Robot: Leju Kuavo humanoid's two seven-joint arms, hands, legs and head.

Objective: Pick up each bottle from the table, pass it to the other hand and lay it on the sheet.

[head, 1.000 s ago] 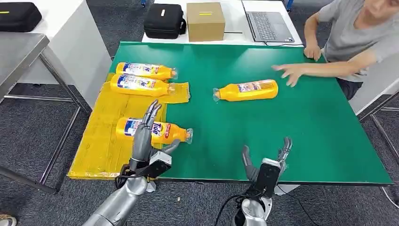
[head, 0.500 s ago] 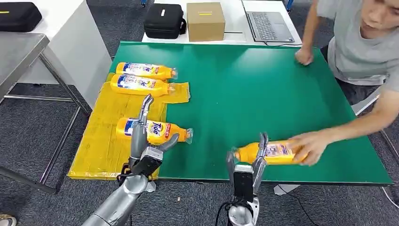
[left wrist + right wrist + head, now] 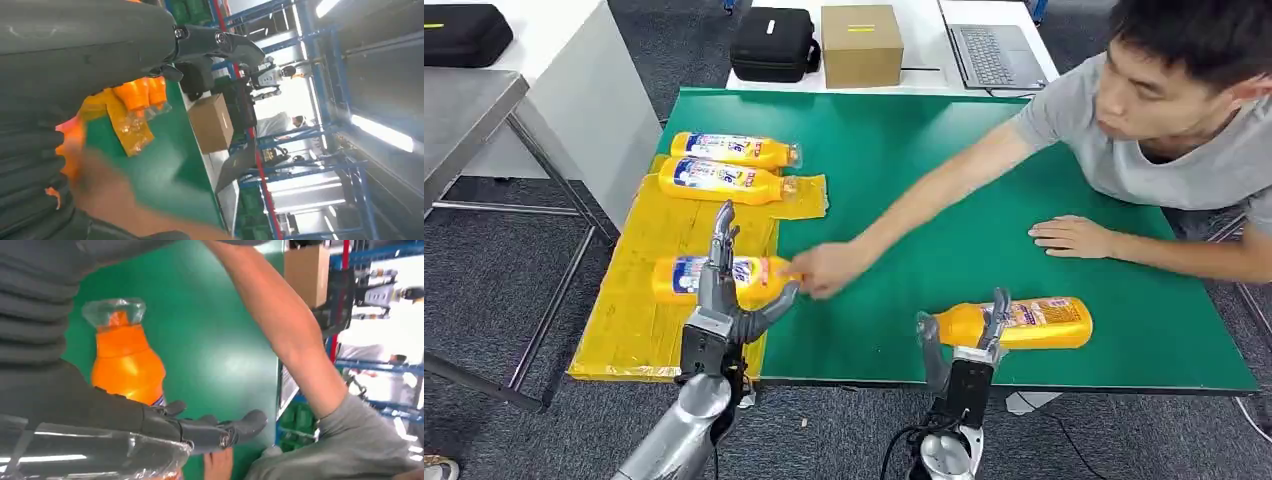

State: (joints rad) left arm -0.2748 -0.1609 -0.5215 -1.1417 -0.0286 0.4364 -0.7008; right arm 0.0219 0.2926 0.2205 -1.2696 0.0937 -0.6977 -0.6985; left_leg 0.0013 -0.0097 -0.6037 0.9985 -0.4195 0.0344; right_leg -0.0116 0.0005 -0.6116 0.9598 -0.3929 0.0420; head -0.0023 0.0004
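On the yellow sheet (image 3: 639, 300) lie three bottles (image 3: 724, 180); a fourth bottle (image 3: 1024, 323) awaits pickup beside the right hand (image 3: 969, 340), which, like the left hand (image 3: 724, 290), is spread and holds nothing.

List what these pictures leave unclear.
- Head view: the left robot hand hides the middle of the nearest sheet bottle; the person's hand covers its cap.
- Left wrist view: the person's hand is a blur.
- Right wrist view: the robot hand hides the table bottle's base.
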